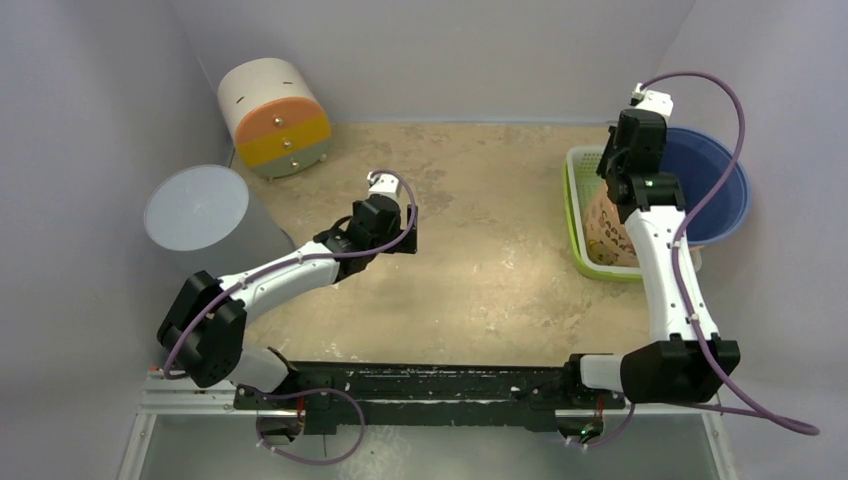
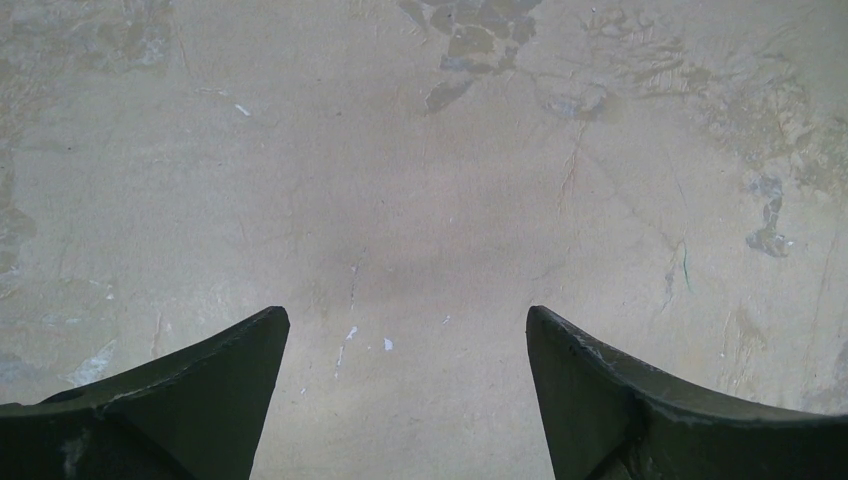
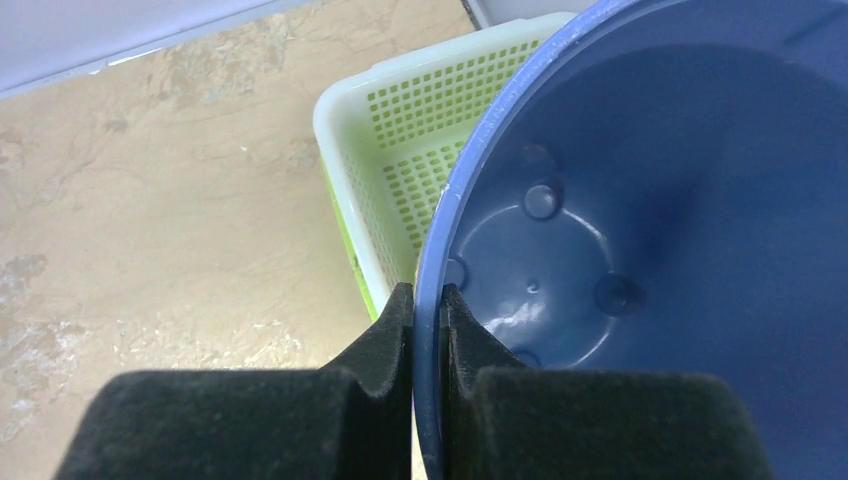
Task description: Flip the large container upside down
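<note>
Right end effector (image 3: 428,293) was clamped on rim of the large blue plastic tub (image 3: 680,200); it looked light, stiff, prob. slick. Left end effector (image 2: 408,318) gaped wide, empty.

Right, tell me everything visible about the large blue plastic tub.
The large blue plastic tub is round and empty, with moulded dimples in its floor. It sits open side up at the far right, in the light green mesh basket. The right gripper is shut on its rim, one finger inside, one outside.

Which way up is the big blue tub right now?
Open side up, not flipped yet: the blue tub shows its bare inside floor. The jaws of the right gripper pinch its rim.
</note>
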Available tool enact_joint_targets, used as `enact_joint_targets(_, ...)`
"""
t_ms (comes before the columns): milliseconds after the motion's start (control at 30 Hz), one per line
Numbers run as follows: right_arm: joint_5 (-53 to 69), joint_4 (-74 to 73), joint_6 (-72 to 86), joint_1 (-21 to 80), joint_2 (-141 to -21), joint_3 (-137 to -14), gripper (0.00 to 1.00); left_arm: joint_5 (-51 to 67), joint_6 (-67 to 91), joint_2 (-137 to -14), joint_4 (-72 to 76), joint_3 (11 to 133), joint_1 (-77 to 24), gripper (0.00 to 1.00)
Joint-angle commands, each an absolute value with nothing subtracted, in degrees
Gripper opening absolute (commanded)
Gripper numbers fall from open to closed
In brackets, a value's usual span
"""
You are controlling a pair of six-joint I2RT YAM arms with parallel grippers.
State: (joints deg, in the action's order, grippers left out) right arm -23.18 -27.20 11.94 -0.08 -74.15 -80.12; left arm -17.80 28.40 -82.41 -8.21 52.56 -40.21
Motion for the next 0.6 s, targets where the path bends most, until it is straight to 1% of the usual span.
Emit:
enact_joint_targets(0, -25.9, -30.6, 11.6, -0.1, -73.5, -87.4, 0.00, -18.2, 28.2, -82.7, -6.3, 53.6, -40.7, 0.86)
enact_joint_targets(167, -27.5, -35.6, 10.2, -0.1, -74.8, -99.0, 0.00, -18.2, 28.1, -83.1, -6.3, 53.9, -40.9, 0.86)
enact_joint_targets(267, -26.2, -37.7, 9.7, -0.1, -75.7, -103.6, 0.00, -18.1, 28.1, -83.1, -6.2, 53.9, -40.8, 0.86)
enact_joint_targets(367, -25.8, -39.4, 9.2, -0.1, -76.5, -106.0, 0.00, -18.2, 28.0, -83.1, -6.3, 53.9, -40.8, 0.86)
enact_joint_targets(567, -29.7, -41.2, 7.4, -0.1, -76.6, -108.6, 0.00, -18.2, 28.0, -83.3, -6.0, 53.6, -40.8, 0.86)
